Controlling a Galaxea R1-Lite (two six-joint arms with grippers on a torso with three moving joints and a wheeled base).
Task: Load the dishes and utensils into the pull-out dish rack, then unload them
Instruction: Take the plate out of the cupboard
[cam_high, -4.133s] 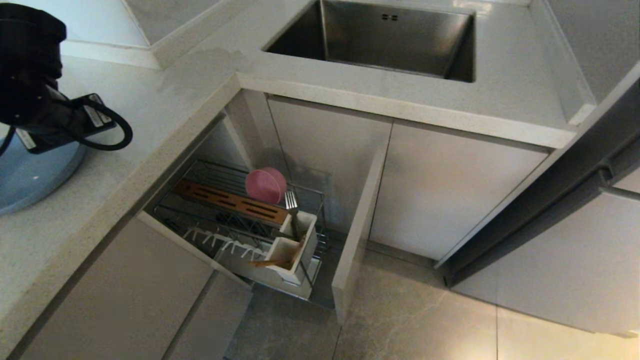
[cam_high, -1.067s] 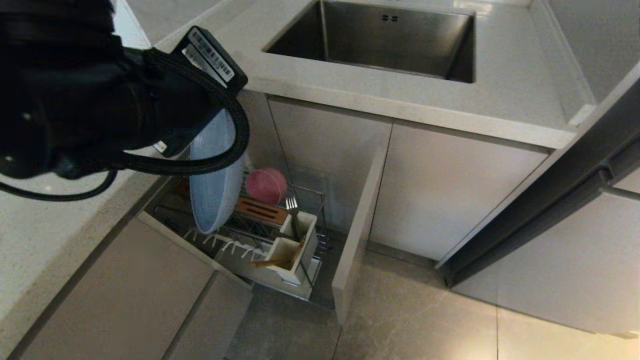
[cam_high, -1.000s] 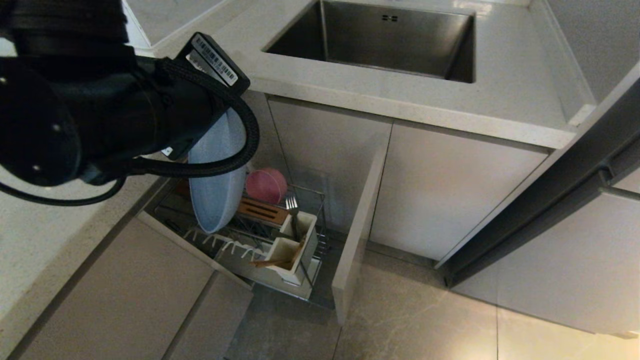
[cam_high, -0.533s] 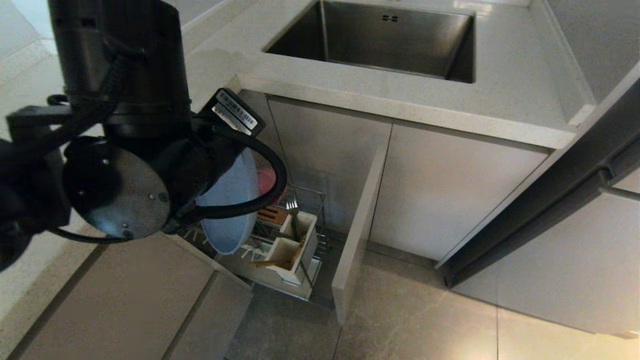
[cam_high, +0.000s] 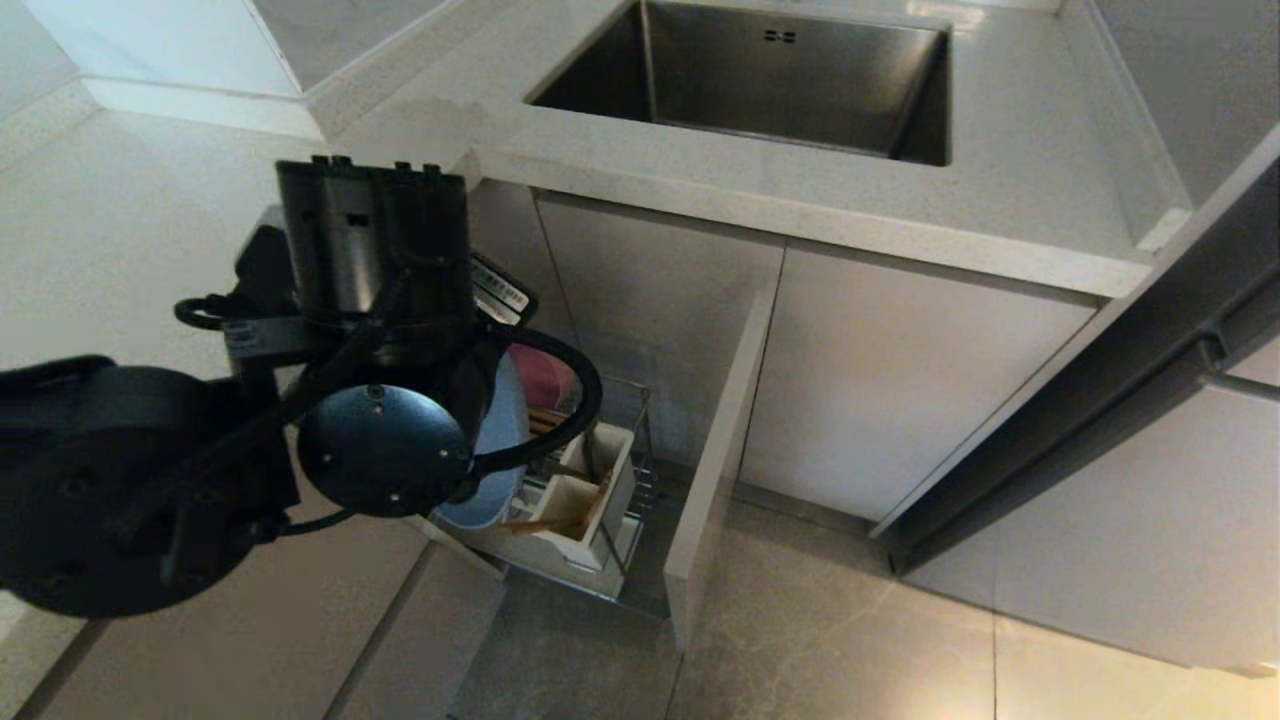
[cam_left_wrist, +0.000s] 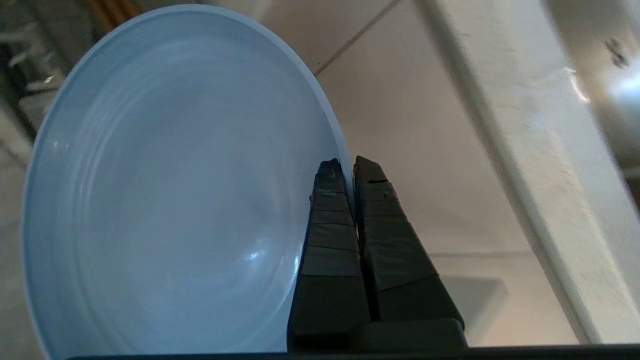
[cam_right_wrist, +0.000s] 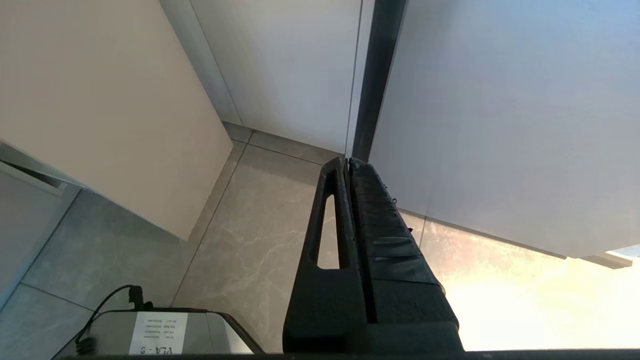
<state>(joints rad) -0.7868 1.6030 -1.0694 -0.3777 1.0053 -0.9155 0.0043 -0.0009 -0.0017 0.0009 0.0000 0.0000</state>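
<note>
**Blue plate carried down from tabletop to pull-out rack**

Moved: the blue plate (cam_left_wrist: 165, 190), four seconds ago flat on the tabletop (cam_high: 130, 230) at far left, now hangs on edge low over the pull-out dish rack (cam_high: 610, 480), beside the white utensil box (cam_high: 590, 500). The left arm, half a second ago higher and nearer the counter edge, has swung lower and forward.

Setting: pale speckled tabletop in an L, steel sink (cam_high: 770, 80) set into it, beige cabinet fronts below, grey tiled floor (cam_high: 820, 640).

Left pincer (cam_left_wrist: 348, 167): closed tight on the plate's rim, one finger inside the dish, one outside. In the head view the wrist housing hides most of the plate.

Rack contents: pink bowl (cam_high: 545, 375) at the back, largely hidden behind the arm's cable; chopsticks (cam_high: 560, 515) leaning in the box's near compartment.

Right pincer (cam_right_wrist: 348, 162): fingers closed together, empty, parked low beside cabinet doors above the floor.
</note>
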